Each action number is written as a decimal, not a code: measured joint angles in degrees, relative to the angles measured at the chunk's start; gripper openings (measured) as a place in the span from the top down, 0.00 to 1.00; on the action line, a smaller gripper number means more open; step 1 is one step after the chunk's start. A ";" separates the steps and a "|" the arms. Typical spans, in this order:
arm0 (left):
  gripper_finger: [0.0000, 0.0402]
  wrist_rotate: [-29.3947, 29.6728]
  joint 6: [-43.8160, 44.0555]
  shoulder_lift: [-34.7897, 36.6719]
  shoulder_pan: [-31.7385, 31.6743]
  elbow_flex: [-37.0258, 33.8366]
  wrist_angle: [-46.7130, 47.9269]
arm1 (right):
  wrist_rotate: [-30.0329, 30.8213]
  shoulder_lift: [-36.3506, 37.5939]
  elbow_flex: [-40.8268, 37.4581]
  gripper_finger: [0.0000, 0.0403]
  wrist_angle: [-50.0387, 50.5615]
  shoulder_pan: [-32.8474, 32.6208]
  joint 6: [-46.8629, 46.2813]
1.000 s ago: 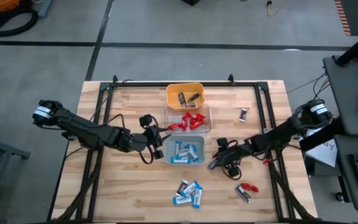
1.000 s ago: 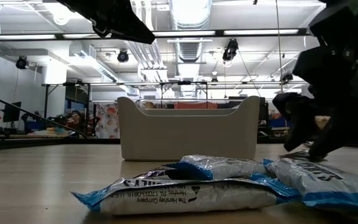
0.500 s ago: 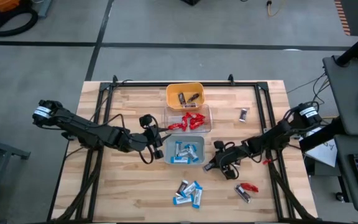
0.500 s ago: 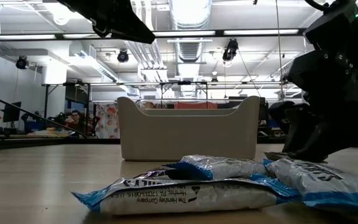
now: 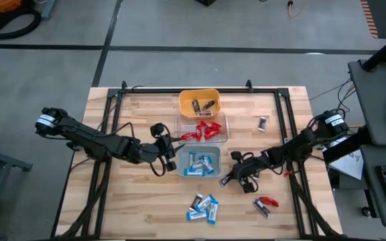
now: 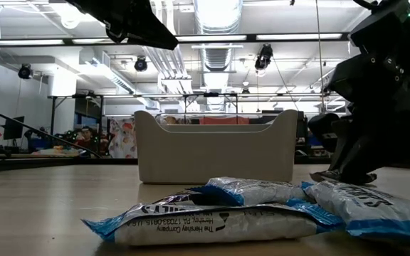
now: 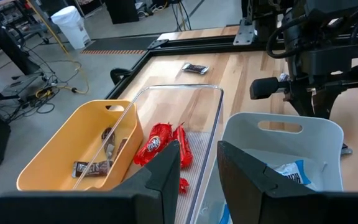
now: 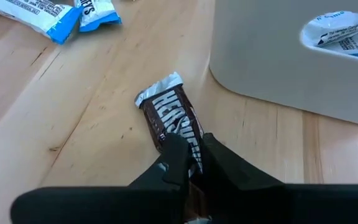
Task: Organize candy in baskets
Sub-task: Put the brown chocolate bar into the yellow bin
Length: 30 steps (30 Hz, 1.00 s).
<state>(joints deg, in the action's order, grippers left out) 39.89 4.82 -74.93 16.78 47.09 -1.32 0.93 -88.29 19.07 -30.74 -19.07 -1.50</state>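
Note:
A dark brown candy bar (image 8: 169, 112) lies on the table just right of the pale grey-blue basket (image 5: 199, 163). My right gripper (image 8: 192, 148) is low over it and shut on it. The grey-blue basket holds blue-and-white candy. The clear basket (image 5: 204, 128) holds red candy, and the yellow basket (image 5: 199, 102) holds brown candy. My left gripper (image 7: 199, 167) hangs open above the left side of the clear and grey-blue baskets (image 7: 278, 140), with nothing between its fingers. My right gripper pinches the brown bar between its two fingers at the end nearer the gripper (image 8: 188, 134). The fingers come slanting down from the table's right side and lie roughly along the bar. The bar lies flat on the table, its silver crimped end (image 8: 160, 92) pointing away.
Several blue-and-white candies (image 5: 203, 207) lie loose near the front edge. A red and a brown candy (image 5: 265, 203) lie at the front right, and one brown candy (image 5: 263, 123) lies at the far right. A black frame rail (image 5: 200, 90) runs along the table's far side.
My right gripper has come down a little onto the table beside the grey-blue basket. Its fingers have shut on the brown candy bar, which still lies on the table.

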 joint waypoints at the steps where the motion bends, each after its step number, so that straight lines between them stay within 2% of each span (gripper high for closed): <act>1: 0.77 -0.01 0.00 0.01 0.00 0.00 0.00 | -0.02 0.89 0.00 0.93 0.15 0.00 0.00; 8: 0.77 0.00 0.22 0.00 0.00 0.00 0.02 | -0.30 7.76 -0.28 0.94 4.32 -0.04 -1.89; 15: 0.77 0.00 0.22 0.00 0.01 0.00 0.02 | -0.02 18.45 -0.22 0.94 12.02 -0.04 -5.15; 21: 0.77 0.51 0.20 -0.01 0.02 0.00 0.02 | 0.35 27.38 -0.19 0.94 13.21 -0.02 -4.91; 26: 0.77 4.70 -1.68 0.23 0.02 0.00 0.06 | 7.35 34.03 -0.05 0.94 13.09 0.29 -4.07; 30: 0.77 5.23 -6.30 0.75 0.00 0.00 0.03 | 14.21 37.35 1.80 0.94 12.91 2.97 -1.97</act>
<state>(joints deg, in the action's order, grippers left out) 45.12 -1.49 -74.18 16.78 47.09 -1.29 15.13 -50.94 20.87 -17.82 -16.10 -3.47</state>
